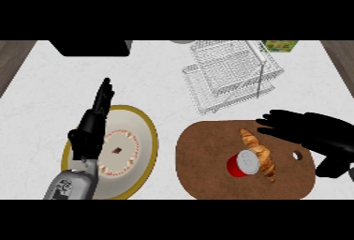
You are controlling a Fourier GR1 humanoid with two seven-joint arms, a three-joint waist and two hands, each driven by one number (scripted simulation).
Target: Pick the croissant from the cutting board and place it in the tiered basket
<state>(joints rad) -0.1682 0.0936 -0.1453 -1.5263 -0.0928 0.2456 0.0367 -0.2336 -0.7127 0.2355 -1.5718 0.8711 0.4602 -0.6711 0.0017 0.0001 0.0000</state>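
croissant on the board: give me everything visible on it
The croissant is golden-brown, elongated, with ridged, flaky-looking segments and tapered ends. It lies flat on the brown cutting board, running from upper left to lower right. A red cup sits against its left side. The right hand hovers just to its upper right, fingers open, not gripping it.

We read this as a kitchen. The surface is a pale, marbled counter (173,98) with darker wood-toned edges at far left and right. On it we see food-prep items: a brown oval board (207,164) with a hanging hole, carrying a croissant (259,152) and a red cup (242,165); a gold-rimmed plate (146,136) with a printed ring pattern, empty; a white wire basket (232,70) in tiers. A green carton (280,45) and a black appliance (93,47) sit at the back edge; we cannot identify either further.
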